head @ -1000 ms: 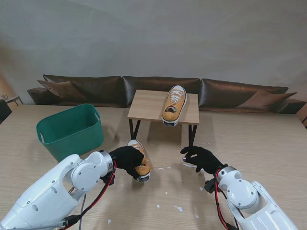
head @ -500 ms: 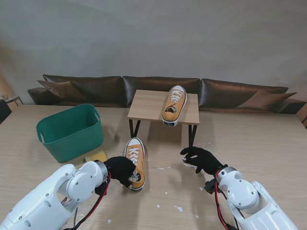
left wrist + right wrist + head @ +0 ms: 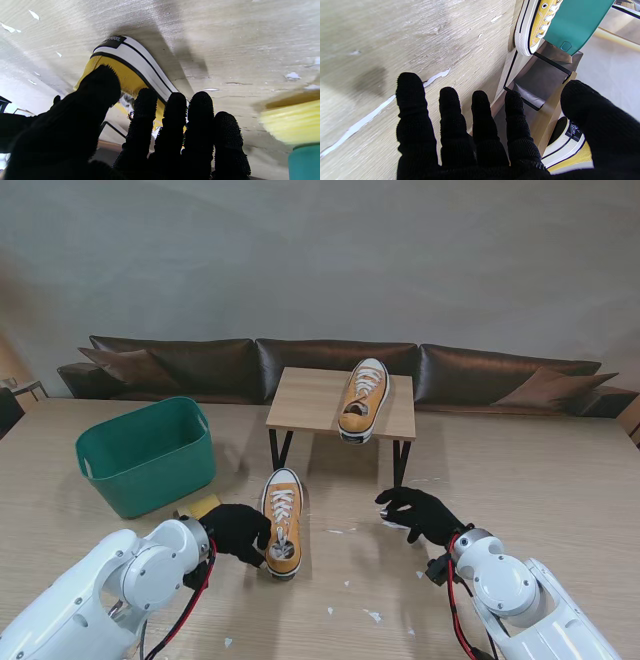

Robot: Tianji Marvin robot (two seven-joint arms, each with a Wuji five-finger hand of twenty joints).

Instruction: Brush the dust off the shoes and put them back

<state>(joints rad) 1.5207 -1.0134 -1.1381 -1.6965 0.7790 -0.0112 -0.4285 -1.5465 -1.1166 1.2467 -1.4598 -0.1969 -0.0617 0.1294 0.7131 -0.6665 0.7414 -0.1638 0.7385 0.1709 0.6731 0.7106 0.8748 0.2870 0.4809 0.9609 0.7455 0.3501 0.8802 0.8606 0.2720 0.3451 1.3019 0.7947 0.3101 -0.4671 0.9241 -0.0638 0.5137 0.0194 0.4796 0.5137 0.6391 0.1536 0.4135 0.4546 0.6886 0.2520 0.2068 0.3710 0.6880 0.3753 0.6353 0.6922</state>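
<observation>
Pale wooden table (image 3: 560,480) carried small wooden stand (image 3: 310,395), one yellow canvas sneaker (image 3: 362,400) on it. Second yellow sneaker (image 3: 281,521) lay on table, long axis toe-away, heel nearest. Left hand (image 3: 238,529) beside heel, fingers apart, touching or not unclear. Right hand (image 3: 418,512) farther, spread, empty.

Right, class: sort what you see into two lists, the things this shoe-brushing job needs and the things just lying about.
Part of the job:
shoe on the table
shoe on the small stand
small stand
yellow brush
left hand
right hand

Just lying about:
green tub
white scraps
sofa
</observation>
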